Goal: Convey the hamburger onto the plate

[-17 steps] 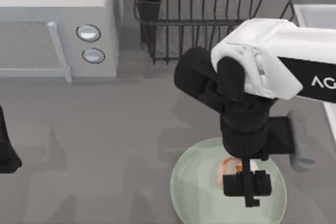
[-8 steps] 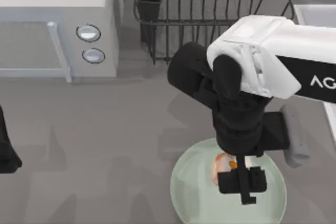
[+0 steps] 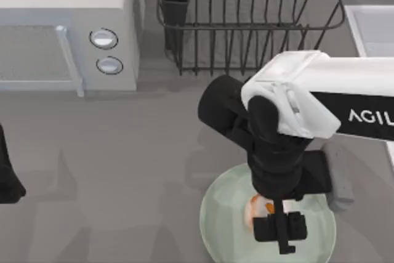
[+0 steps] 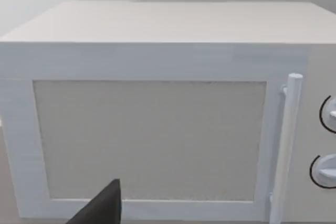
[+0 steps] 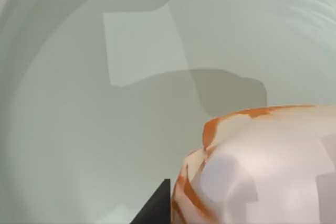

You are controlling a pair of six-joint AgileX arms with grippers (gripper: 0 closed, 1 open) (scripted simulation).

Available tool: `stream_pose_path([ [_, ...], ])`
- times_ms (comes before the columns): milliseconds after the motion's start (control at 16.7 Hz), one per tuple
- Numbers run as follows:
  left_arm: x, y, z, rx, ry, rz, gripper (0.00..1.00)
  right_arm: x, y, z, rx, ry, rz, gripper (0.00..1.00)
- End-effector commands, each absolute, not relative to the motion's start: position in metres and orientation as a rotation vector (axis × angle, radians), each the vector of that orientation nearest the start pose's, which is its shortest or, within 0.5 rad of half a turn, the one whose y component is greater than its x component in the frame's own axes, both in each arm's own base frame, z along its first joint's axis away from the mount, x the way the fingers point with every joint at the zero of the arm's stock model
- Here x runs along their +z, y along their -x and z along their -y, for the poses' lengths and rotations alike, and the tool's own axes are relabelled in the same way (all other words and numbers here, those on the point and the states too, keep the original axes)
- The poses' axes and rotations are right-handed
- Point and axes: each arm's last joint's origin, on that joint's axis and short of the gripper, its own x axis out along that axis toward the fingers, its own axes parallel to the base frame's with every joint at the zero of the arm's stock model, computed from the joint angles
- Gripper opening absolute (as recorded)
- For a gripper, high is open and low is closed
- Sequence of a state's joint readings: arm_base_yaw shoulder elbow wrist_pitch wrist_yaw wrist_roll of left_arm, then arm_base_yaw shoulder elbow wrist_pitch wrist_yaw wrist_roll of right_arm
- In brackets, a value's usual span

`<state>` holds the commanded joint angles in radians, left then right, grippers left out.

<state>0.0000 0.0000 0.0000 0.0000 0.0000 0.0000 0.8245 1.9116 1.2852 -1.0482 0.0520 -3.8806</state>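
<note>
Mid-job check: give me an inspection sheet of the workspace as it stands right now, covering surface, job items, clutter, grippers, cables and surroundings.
Surface: grey table, bare at the top view's left and middle.
Job's things: plate, pale green, at the lower right of the top view; hamburger over the plate's inside, mostly hidden under the arm; whether it rests on the plate cannot be told.
Clutter: nothing seen.
Grippers: right gripper above the plate at the hamburger, state of its jaws unclear. Left arm parked at the table's left edge; left gripper faces the microwave.
Cables: nothing seen.
Surroundings: microwave at upper left, door shut; black wire rack behind the plate; pale tray at upper right.
</note>
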Motion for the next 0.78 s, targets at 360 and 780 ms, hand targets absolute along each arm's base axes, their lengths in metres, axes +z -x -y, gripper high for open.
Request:
stream_pose_path([
  [360,0.1600,-0.1057,0.0012,0.000,0.000,0.000,1.00,0.1524,-0.2283,-0.2480,-1.280,-1.115,-1.146,0.08],
  [780,0.1600,-0.1057,0.0012,0.000,0.000,0.000,1.00,0.1524,-0.2283,-0.2480,-1.280,-1.115,-1.146,0.60],
])
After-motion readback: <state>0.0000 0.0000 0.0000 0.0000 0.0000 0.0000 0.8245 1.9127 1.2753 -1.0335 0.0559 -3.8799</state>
